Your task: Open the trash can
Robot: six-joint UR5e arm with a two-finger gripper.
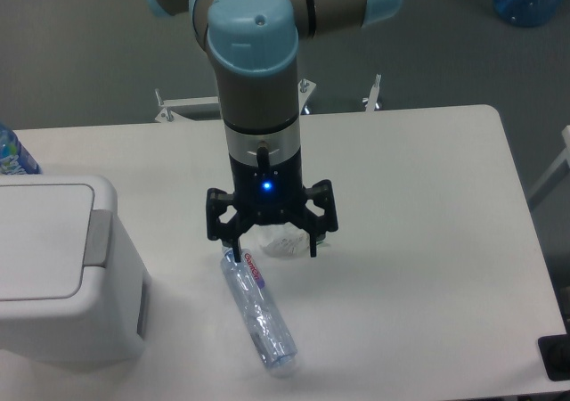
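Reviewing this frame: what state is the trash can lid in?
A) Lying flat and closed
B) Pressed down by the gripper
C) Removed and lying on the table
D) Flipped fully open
A: the trash can lid lies flat on the bin, while the gripper hangs open to its right, above the clear bottle.

White trash can (62,267) lid down at table's (419,241) left, spread fingers (230,241) over clear bottle (258,312)

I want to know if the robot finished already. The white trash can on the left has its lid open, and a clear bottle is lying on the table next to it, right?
Not quite. The camera view shows the trash can with its lid shut flat, not open. The rest is right: the clear bottle lies on the table beside it, under the gripper with its jaws apart.
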